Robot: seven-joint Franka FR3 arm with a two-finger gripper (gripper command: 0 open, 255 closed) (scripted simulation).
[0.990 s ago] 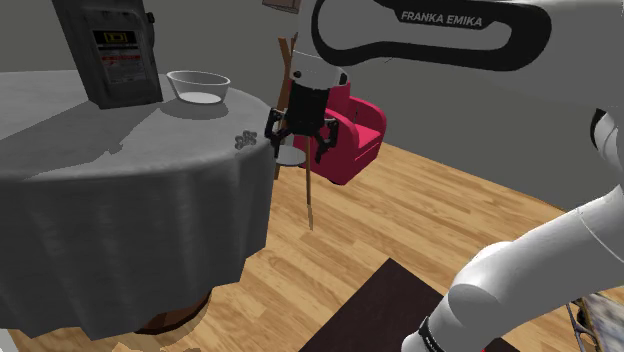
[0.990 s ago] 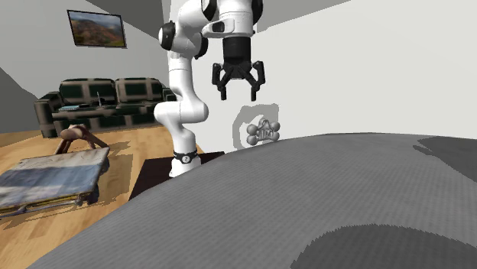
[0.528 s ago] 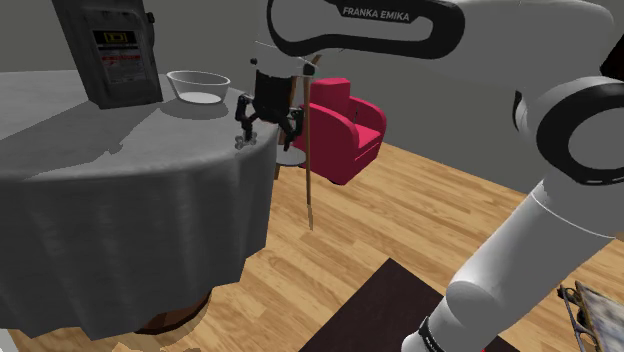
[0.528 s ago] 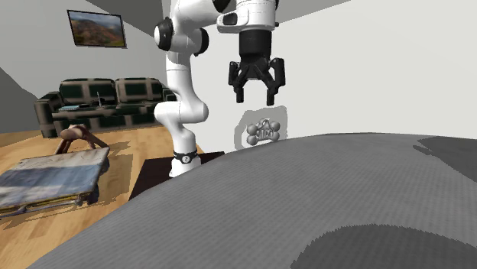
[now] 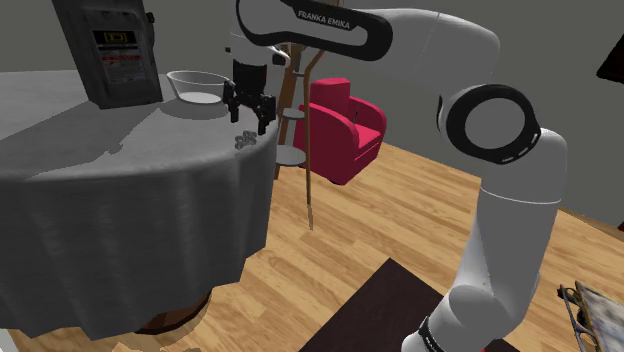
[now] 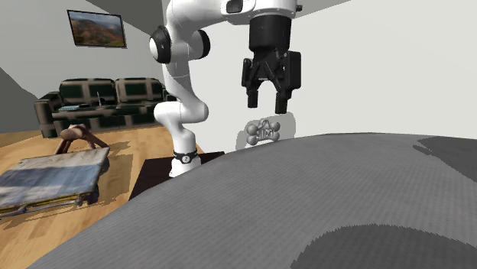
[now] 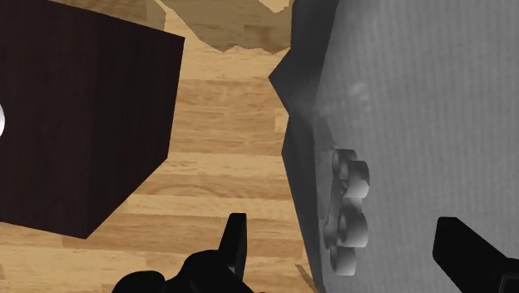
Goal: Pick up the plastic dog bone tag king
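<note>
Grey bone tag [image 7: 348, 212], grey tablecloth [image 5: 130, 190], black end effector [image 6: 267, 105], crimson armchair [image 5: 345, 130], tan plank-patterned floor [image 5: 340, 240].

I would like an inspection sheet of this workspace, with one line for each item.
Surface: table under a grey cloth.
Job's things: pale grey bone tag, lying near the cloth's edge, not held.
Clutter: clear bowl and dark upright box, farther in on the table.
Grippers: gripper open, hovering above the bone tag, not touching it.
Cables: nothing seen.
Surroundings: wooden floor, dark rug, red armchair, dark sofa.
</note>
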